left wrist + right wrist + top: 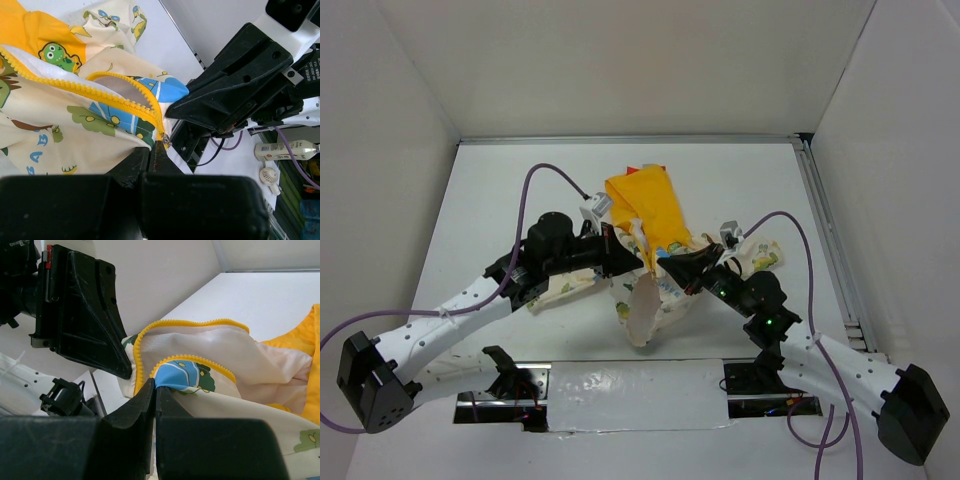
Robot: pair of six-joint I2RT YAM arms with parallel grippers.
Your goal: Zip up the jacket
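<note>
White walls close in a white counter. One jacket sits bunched at its middle, its yellow hood lying toward the far wall and its cream front lifted between two arms. The left pincer is pressed together on the jacket at the lower end of the yellow zipper teeth. The right pincer pinches the jacket's edge beside the teeth. Blue letters on the fabric look like A and B; one green dinosaur print sits on yellow.
</note>
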